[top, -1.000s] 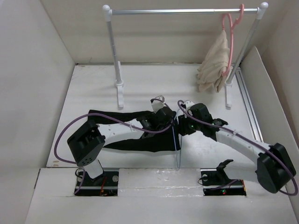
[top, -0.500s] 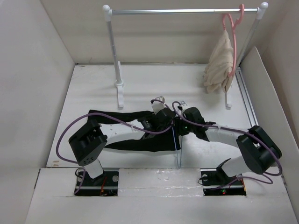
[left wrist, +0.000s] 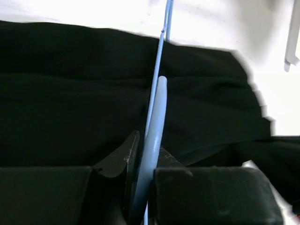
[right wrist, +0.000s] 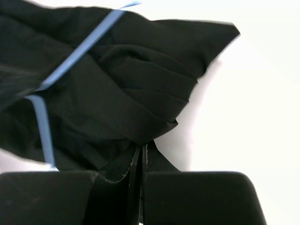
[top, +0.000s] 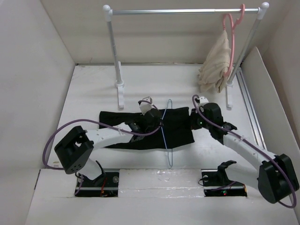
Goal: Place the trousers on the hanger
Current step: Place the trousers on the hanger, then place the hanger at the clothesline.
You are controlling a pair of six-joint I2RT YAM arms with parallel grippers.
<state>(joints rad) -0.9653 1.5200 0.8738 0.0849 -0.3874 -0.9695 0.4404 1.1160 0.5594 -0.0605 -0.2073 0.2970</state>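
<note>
The black trousers (top: 178, 131) lie flat across the middle of the table. The light-blue hanger (top: 167, 145) crosses them from front to back, its hook pointing left into my left gripper. My left gripper (top: 158, 123) is shut on the hanger; in the left wrist view its hook (left wrist: 157, 112) passes between the fingers (left wrist: 123, 157) over the trousers (left wrist: 70, 93). My right gripper (top: 192, 123) is shut on the trousers' right end. In the right wrist view bunched cloth (right wrist: 140, 84) is pinched at the jaws, with the hanger (right wrist: 75, 51) behind.
A metal clothes rack (top: 183, 11) stands at the back, its feet (top: 120, 91) on the table. A pink hanger (top: 230, 28) with a beige cloth (top: 215, 65) hangs at its right end. White walls close in both sides.
My right gripper has shut on the trousers' end and drawn it rightward past the hanger. The left gripper moved left with the hanger. The beige cloth swung on the rack.
</note>
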